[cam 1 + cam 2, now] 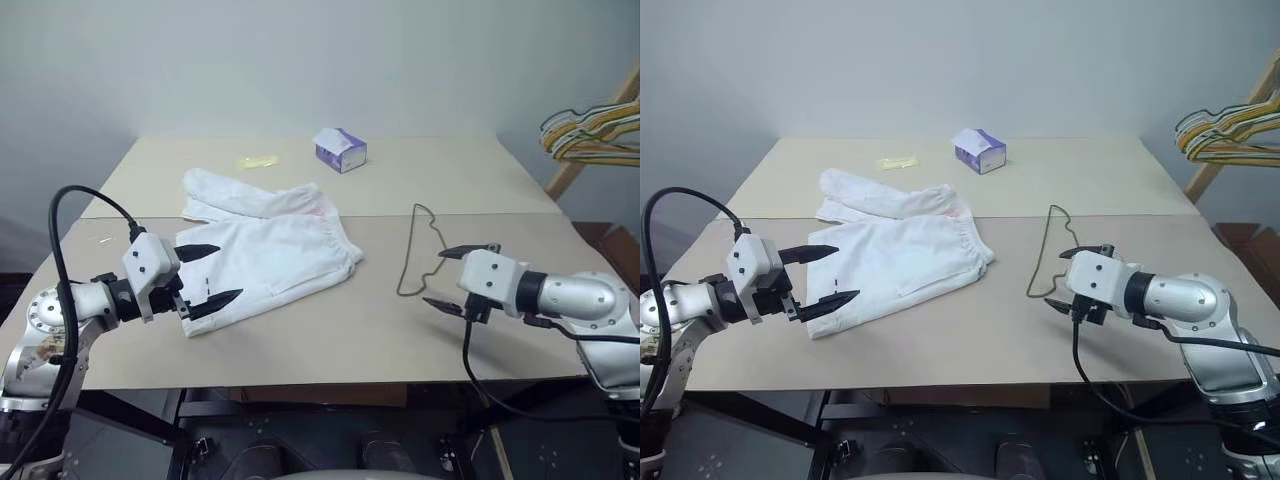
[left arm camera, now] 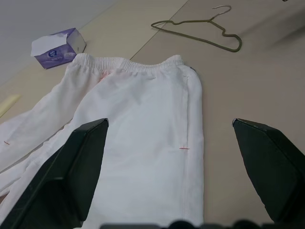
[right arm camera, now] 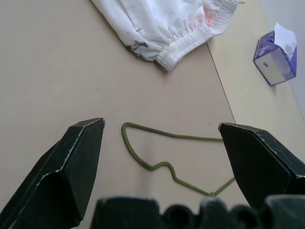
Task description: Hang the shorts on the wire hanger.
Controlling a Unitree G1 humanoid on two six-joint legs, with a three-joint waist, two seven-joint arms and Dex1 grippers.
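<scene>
- The shorts (image 1: 262, 251) lie flat on the desk (image 1: 330, 340), left of centre, waistband toward the wire hanger (image 1: 412, 250); long axis runs from waistband out to your left.
- Your left gripper (image 1: 207, 275) hovers over the near hem, fingers spread wide, holding nothing.
- The wire hanger lies flat right of centre, apart from the shorts, long axis front to back.
- Your right gripper (image 1: 452, 276) sits just beside its near end, fingers wide, empty — the nearer arm for it.
- Tissue box (image 1: 340, 150) at the far edge: tissue poking out.
</scene>
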